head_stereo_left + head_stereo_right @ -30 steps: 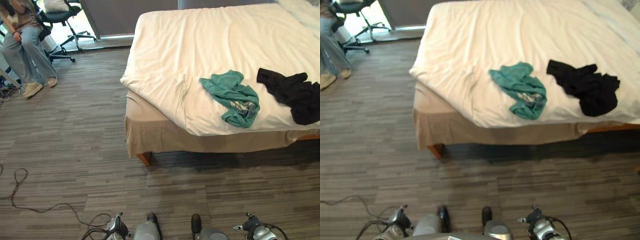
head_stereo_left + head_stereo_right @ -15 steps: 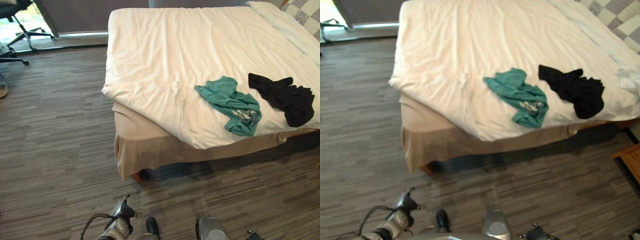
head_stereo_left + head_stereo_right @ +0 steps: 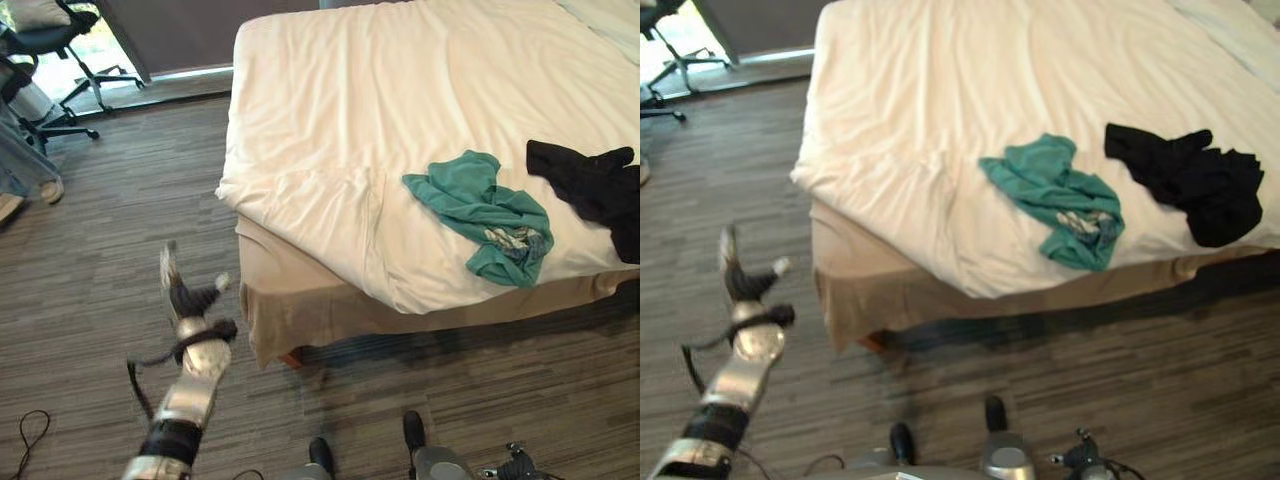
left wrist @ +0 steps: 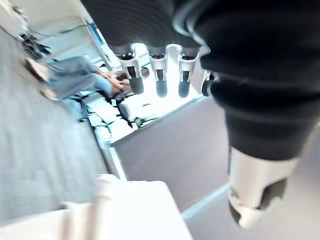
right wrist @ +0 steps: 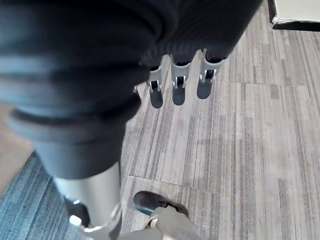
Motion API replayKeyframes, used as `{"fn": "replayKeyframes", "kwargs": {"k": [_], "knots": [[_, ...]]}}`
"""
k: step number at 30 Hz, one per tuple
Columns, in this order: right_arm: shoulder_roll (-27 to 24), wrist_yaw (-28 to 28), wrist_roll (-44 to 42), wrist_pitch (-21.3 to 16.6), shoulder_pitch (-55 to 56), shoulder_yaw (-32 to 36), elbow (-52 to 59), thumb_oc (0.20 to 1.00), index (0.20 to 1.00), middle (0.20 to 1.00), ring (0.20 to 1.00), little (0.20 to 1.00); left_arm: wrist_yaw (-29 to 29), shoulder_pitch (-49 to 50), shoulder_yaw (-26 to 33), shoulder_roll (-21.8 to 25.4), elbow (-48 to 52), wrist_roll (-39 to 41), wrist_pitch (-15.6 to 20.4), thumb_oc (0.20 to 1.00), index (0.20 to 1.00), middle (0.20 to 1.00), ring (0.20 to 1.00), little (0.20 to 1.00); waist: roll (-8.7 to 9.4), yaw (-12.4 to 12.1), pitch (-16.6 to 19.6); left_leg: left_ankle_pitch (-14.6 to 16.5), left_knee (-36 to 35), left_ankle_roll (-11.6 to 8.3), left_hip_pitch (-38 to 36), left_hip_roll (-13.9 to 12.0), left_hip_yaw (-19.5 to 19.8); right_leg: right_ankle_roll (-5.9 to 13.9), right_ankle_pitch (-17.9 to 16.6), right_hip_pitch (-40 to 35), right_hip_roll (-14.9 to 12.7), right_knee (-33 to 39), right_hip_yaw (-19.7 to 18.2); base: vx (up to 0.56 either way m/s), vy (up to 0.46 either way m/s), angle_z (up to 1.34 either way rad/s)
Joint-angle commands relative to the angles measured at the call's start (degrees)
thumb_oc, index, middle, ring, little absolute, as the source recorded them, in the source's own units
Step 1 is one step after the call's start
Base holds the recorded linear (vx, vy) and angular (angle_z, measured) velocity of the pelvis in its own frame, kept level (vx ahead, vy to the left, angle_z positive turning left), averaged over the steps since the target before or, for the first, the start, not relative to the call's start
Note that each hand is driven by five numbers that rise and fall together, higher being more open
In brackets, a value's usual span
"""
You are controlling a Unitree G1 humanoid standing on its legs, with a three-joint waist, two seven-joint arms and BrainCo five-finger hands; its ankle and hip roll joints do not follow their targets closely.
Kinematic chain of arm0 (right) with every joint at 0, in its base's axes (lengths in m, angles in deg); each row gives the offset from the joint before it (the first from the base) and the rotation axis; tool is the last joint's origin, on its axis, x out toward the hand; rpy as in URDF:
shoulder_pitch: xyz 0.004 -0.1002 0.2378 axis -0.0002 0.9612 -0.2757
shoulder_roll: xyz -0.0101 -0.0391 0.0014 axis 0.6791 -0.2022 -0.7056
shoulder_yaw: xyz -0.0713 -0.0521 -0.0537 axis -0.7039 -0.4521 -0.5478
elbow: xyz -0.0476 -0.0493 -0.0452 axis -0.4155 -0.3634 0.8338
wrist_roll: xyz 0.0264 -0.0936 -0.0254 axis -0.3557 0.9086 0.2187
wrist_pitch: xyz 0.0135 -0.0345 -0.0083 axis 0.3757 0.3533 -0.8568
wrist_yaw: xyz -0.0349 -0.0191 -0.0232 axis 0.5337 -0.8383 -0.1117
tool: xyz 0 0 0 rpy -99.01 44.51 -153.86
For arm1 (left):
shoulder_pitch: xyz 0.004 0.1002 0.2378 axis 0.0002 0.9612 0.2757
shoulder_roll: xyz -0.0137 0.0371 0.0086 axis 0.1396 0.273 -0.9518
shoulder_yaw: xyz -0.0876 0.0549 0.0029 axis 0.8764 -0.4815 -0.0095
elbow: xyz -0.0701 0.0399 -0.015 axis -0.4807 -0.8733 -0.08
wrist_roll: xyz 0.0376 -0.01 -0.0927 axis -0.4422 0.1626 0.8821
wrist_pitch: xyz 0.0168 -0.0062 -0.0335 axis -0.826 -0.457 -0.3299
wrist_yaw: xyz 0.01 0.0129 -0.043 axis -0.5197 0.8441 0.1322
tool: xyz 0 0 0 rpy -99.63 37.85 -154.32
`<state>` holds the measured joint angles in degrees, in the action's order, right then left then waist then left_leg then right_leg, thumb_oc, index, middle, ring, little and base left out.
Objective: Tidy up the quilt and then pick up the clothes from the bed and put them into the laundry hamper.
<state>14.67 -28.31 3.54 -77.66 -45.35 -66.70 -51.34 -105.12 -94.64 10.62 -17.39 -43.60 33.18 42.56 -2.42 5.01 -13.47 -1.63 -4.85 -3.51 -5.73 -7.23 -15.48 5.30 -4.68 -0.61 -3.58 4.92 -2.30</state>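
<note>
Left hand point(image 3: 190, 300) raised over the floor point(image 3: 110, 250) beside the bed's near corner, fingers straight and spread, empty. Right hand point(image 5: 175, 80) hanging low above the floor, fingers straight, empty. Cream quilt point(image 3: 400, 120) spread over the bed, rumpled at the near corner. Teal garment point(image 3: 480, 215) crumpled near the quilt's front edge; black garment point(image 3: 1190, 180) just beside it, apart. Person seated point(image 4: 80, 80) in the background.

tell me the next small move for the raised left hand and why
Probably reach the left hand toward the quilt corner hanging over the bed. The hand is open, over the floor beside it, and the teal garment and black garment still lie on top.
</note>
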Motion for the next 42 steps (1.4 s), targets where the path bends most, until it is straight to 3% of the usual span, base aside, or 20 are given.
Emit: {"fn": "replayKeyframes", "kwargs": {"k": [1,2,5,8,13,16,17,18,19,28,29,30,31,32,36,38,39,40,41,42], "knots": [[1.3,0.03,-0.09,0.01,-0.28,-1.44,-1.67,1.0,1.0,1.0,1.0,1.0,-0.23,-9.79,-3.45,4.37,-2.85,-5.33,1.01,1.0,1.0,1.0,1.0,1.0,3.52,4.05,0.06,2.93,1.04,-3.99,-2.04,-1.59,-2.17,2.3,10.49,-1.03,-2.85,-4.6,-2.64,0.01,0.01,-0.17],[1.34,0.04,-0.09,0.01,-0.33,-1.31,-1.68,1.0,1.0,1.0,1.0,1.0,-0.32,-10.12,-3.65,4.36,-3.15,-5.33,1.11,1.0,1.0,1.0,1.0,1.0,3.48,3.78,0.08,2.91,0.99,-4.01,-1.99,-1.63,-2.35,2.29,10.46,-0.84,-2.79,-4.65,-2.81,0.01,0.033,-0.19],[0.48,0.28,0.49,-0.12,-1.38,-2.5,-1.89,1.0,1.0,1.0,1.0,1.0,0.32,-19.52,-10.11,5.22,-8.63,-9.97,-2.29,1.0,1.0,1.0,1.0,1.0,2.91,6.11,-0.97,2.81,0.59,-4.12,-1.65,-1.73,-3.87,2.78,10.15,1.6,-2.32,-5.2,-4.25,-0.05,0.019,-0.38],[-1.08,-0.34,-0.01,0.0,-4.69,-3.78,-2.76,1.0,1.0,1.0,1.0,1.0,1.72,-33.04,-19.2,5.54,-25.26,-12.81,-6.48,1.0,1.0,1.0,1.0,1.0,2.5,8.52,-3.73,2.15,1.5,-4.21,2.54,-2.06,-5.5,3.41,9.33,8.4,-1.1,-7.93,-6.23,-0.16,0.013,-0.36],[-1.87,-0.88,-0.37,0.01,-7.66,-5.38,-3.57,1.0,1.0,1.0,1.0,1.0,5.39,-41.57,-23.96,4.99,-44.84,-11.63,-9.91,1.0,1.0,1.0,1.0,1.0,2.48,9.6,-6.38,1.58,2.85,-4.37,6.08,-2.43,-6.81,3.78,8.54,13.27,-0.23,-10.03,-7.02,-0.08,-0.01,-0.48],[-1.97,-1.09,-1.51,0.33,-8.24,-5.19,-5.34,1.0,1.0,1.0,1.0,1.0,7.09,-43.25,-24.36,5.34,-50.6,-11.88,-11.31,1.0,1.0,1.0,1.0,1.0,2.0,9.46,-7.55,1.08,2.85,-4.47,7.07,-2.56,-6.79,3.84,8.35,14.23,-0.13,-9.92,-6.76,-0.02,-0.034,-0.21],[-2.08,-1.04,-2.19,0.5,-8.16,-4.68,-6.12,1.0,1.0,1.0,1.0,1.0,7.5,-42.33,-23.79,5.37,-52.4,-11.87,-11.84,0.837,0.837,0.837,0.837,0.837,1.8,9.45,-7.76,0.85,2.56,-4.51,7.1,-2.58,-6.84,3.88,8.22,14.19,-0.07,-9.64,-6.72,0.02,-0.028,-0.07],[-2.16,-0.91,-2.72,0.69,-7.73,-4.23,-7.34,1.0,1.0,1.0,1.0,1.0,8.44,-40.48,-23.05,5.25,-55.02,-12.05,-12.55,0.26,0.26,0.26,0.26,0.26,1.69,9.35,-7.83,0.67,2.17,-4.59,6.71,-2.7,-7.12,3.86,8.06,13.81,0.0,-9.23,-6.6,0.0,0.0,0.0],[-2.17,-0.91,-2.72,0.68,-7.73,-4.23,-7.34,1.0,1.0,1.0,1.0,1.0,8.44,-40.48,-23.05,5.25,-55.02,-12.05,-12.54,0.2,0.2,0.2,0.2,0.2,1.68,9.35,-7.84,0.67,2.16,-4.59,6.69,-2.7,-7.13,3.86,8.06,13.8,0.0,-9.23,-6.6,0.05,-0.019,-0.03],[-2.93,-0.69,-1.09,2.15,-4.44,-1.9,-9.94,1.0,1.0,1.0,1.0,1.0,7.62,-21.68,-9.4,8.86,-58.22,-4.45,-11.98,0.2,0.2,0.2,0.2,0.2,0.09,6.84,-4.81,0.62,0.24,-4.85,1.84,-2.71,-6.18,2.74,8.98,8.12,-0.83,-8.05,-4.59,0.06,0.006,0.08],[-2.88,-0.64,-1.22,2.21,-4.29,-0.91,-9.81,1.0,1.0,1.0,1.0,1.0,8.09,-14.47,-5.27,8.73,-59.27,-2.56,-11.49,0.413,0.413,0.413,0.413,0.413,0.05,6.0,-3.63,0.9,-0.15,-4.89,0.66,-2.51,-5.66,2.8,9.01,6.29,-1.15,-7.28,-4.15,0.07,0.036,0.22],[-2.73,-0.57,-1.25,2.17,-4.08,-0.53,-9.71,1.0,1.0,1.0,1.0,1.0,8.34,-11.65,-4.04,8.48,-59.76,-2.17,-11.32,0.526,0.526,0.526,0.526,0.526,0.07,5.71,-3.25,1.18,-0.15,-4.81,0.11,-2.38,-5.38,2.85,9.22,5.51,-1.44,-7.15,-3.88,0.08,0.056,0.21],[-2.7,-0.48,-1.89,1.92,-4.2,0.25,-9.46,1.0,1.0,1.0,1.0,1.0,8.67,-8.47,-2.32,7.73,-60.09,-1.29,-11.2,0.843,0.843,0.843,0.843,0.843,0.18,5.18,-2.69,1.38,-0.15,-4.74,-0.24,-2.23,-5.14,2.88,9.13,4.65,-1.69,-6.72,-3.85,0.04,0.022,0.14],[-2.7,-0.48,-1.9,1.93,-4.21,0.21,-9.45,1.0,1.0,1.0,1.0,1.0,8.67,-8.41,-2.26,7.74,-60.05,-1.3,-11.21,1.0,1.0,1.0,1.0,1.0,0.14,5.12,-2.56,1.27,-0.15,-4.79,-0.07,-2.31,-5.22,2.82,8.96,4.83,-1.59,-6.64,-3.93,0.02,0.029,0.18],[-4.4,-1.41,-4.99,0.52,-7.13,3.29,-3.19,1.0,1.0,1.0,1.0,1.0,9.04,5.37,5.39,2.74,-62.82,1.54,-11.44,1.0,1.0,1.0,1.0,1.0,1.11,2.45,-0.5,2.06,-0.15,-4.31,-1.03,-1.73,-4.02,3.09,8.58,1.95,-2.96,-4.78,-2.65,0.02,0.037,0.22],[-5.3,-1.66,-4.88,0.11,-8.13,3.19,0.15,1.0,1.0,1.0,1.0,1.0,9.19,7.61,6.64,1.25,-63.39,1.92,-11.57,1.0,1.0,1.0,1.0,1.0,1.34,1.95,-0.19,2.01,-0.15,-4.24,-0.91,-1.67,-3.98,3.08,8.27,1.83,-3.09,-4.5,-2.59,0.0,0.042,0.32],[-6.72,-2.02,-4.14,-0.36,-8.72,3.11,5.41,1.0,1.0,1.0,1.0,1.0,9.32,9.99,7.61,-0.14,-63.99,2.16,-11.8,1.0,1.0,1.0,1.0,1.0,1.7,1.49,-0.1,2.22,-0.15,-4.08,-1.07,-1.48,-3.73,3.22,8.33,1.44,-3.38,-4.38,-2.28,-0.01,0.1,0.23],[-10.81,-2.72,-1.08,-0.84,-9.26,3.17,21.43,1.0,1.0,1.0,1.0,1.0,9.37,13.41,9.3,-3.07,-64.19,3.03,-12.04,1.0,1.0,1.0,1.0,1.0,2.23,0.73,0.11,2.42,-0.15,-3.85,-0.91,-1.35,-3.38,3.35,8.25,1.33,-3.78,-4.23,-1.93,-0.01,0.071,0.15],[-10.85,-2.69,-1.06,-0.74,-9.19,3.21,21.57,1.0,1.0,1.0,1.0,1.0,9.36,13.44,9.3,-3.1,-64.16,3.02,-12.05,1.0,1.0,1.0,1.0,1.0,2.17,0.67,0.25,2.3,-0.15,-3.88,-0.73,-1.43,-3.43,3.29,8.1,1.54,-3.7,-4.19,-1.99,-0.02,0.063,0.18],[-12.96,-3.07,0.92,-1.15,-9.48,3.41,28.71,0.2,0.2,0.2,0.2,0.2,9.27,14.24,9.49,-4.52,-63.84,3.48,-11.92,1.0,1.0,1.0,1.0,1.0,2.41,0.26,0.39,2.38,-0.15,-3.76,-0.59,-1.39,-3.24,3.34,8.09,1.57,-3.86,-4.14,-1.79,-0.03,0.032,0.25]]}}
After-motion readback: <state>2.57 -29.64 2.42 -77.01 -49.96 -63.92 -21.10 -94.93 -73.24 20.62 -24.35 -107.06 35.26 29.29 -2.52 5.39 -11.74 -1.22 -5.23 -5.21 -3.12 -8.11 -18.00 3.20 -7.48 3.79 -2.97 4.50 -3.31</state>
